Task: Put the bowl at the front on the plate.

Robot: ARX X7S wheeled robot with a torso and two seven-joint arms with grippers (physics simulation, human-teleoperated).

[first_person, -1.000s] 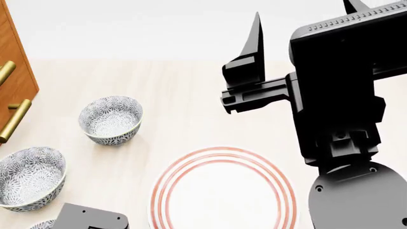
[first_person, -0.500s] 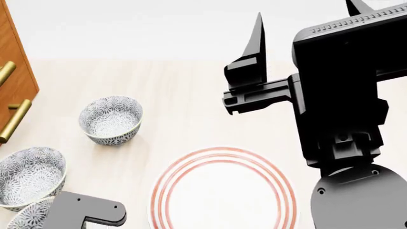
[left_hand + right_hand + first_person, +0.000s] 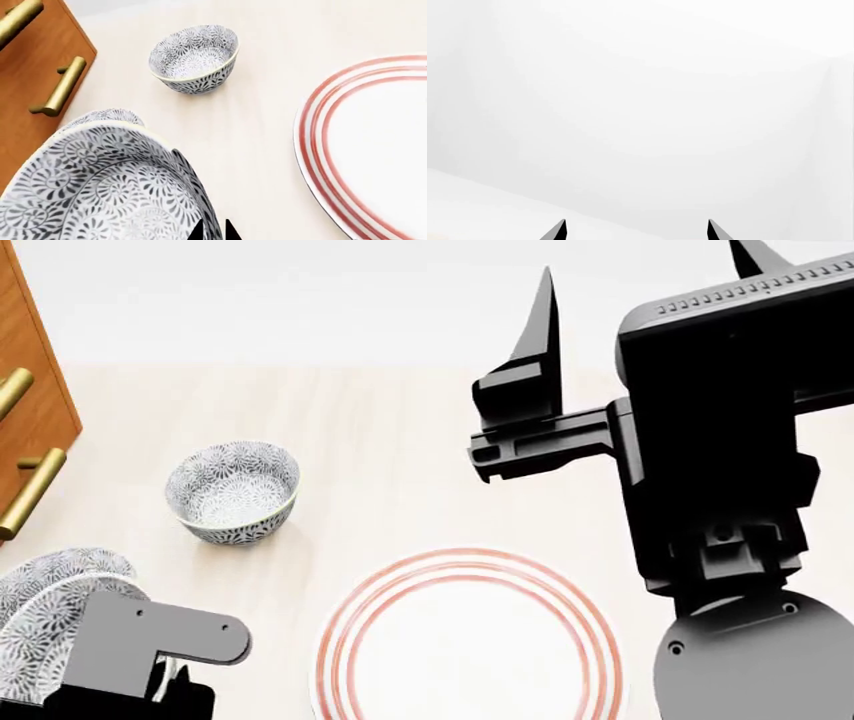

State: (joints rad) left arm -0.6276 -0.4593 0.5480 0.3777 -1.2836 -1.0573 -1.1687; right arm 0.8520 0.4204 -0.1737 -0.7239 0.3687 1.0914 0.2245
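Note:
The bowl (image 3: 100, 190), white with a dense blue-grey floral pattern, fills the near part of the left wrist view. My left gripper (image 3: 213, 231) is shut on its rim, one fingertip inside and one outside. In the head view the bowl (image 3: 34, 640) hangs at the lower left, partly behind my left wrist (image 3: 147, 640). The plate (image 3: 467, 558), white with red rings, lies right of it at the bottom centre; its rim (image 3: 313, 140) also shows in the left wrist view. My right gripper (image 3: 638, 260) is raised high and open, holding nothing (image 3: 636, 230).
A second patterned bowl (image 3: 74, 562) sits just behind the held one, and a third (image 3: 232, 490) stands farther back on the pale wooden table. A wooden cabinet (image 3: 27, 390) with brass handles (image 3: 60, 87) borders the left side.
My left arm has risen from the bottom edge of the head view, lifting the front bowl up in front of the second one. The right arm has barely moved.

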